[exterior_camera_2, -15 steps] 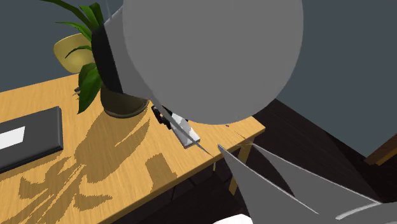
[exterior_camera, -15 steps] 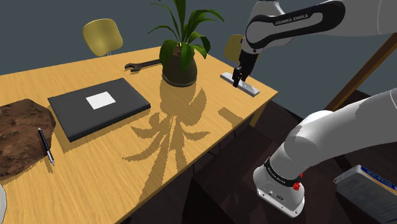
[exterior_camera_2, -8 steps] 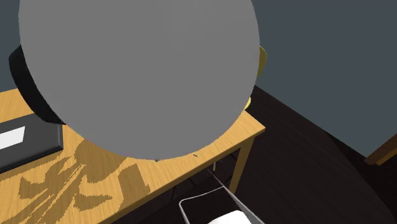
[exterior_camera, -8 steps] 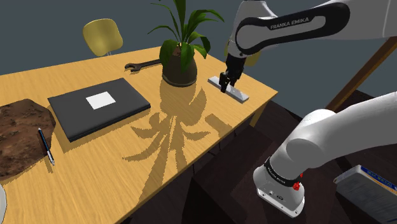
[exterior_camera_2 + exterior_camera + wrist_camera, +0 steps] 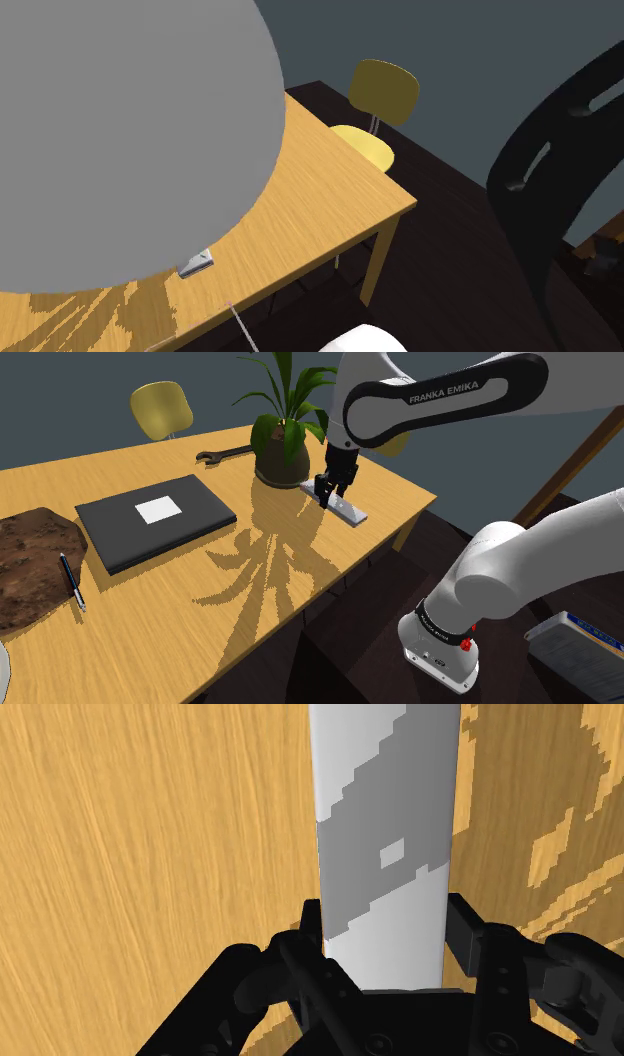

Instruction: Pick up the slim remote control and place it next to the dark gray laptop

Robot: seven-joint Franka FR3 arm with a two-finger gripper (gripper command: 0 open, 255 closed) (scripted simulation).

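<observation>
— Where is the slim grey remote control (image 5: 348,510)?

— Just in front of the green potted plant (image 5: 281,464) in its brown pot, on the side facing the stand, over the light wooden surface (image 5: 180,622). It lies flat. Its long axis slants away from the pot toward the surface's edge.

— And the black tool (image 5: 325,494)?

— It points straight down onto the remote, at the end nearer the plant. From the wrist it is plainly clamped on the remote. One of the fingers (image 5: 311,932) presses one long edge and its partner presses the opposite edge. The grey bar runs out lengthwise ahead of the fingertips, and the plant's leaf shadow lies in patches across it.

— Is the remote off the wood?

— I can't say for sure. From the shoulder it looks slightly raised, but the gap is too fine to judge. In the second exterior view a large grey part of the arm blocks most of the scene. A small grey end (image 5: 196,264) pokes out beneath that part, over the wood, and it is probably the remote's.

— And the dark grey closed laptop (image 5: 195,510)?

— It is well apart from the plant, toward the shoulder view's left, lid down, with a white rectangle on top. The plant's shadow spreads over the wood between the two.

— Anything close to the plant?

— A dark metal wrench (image 5: 225,454) lies just behind the pot.
</observation>
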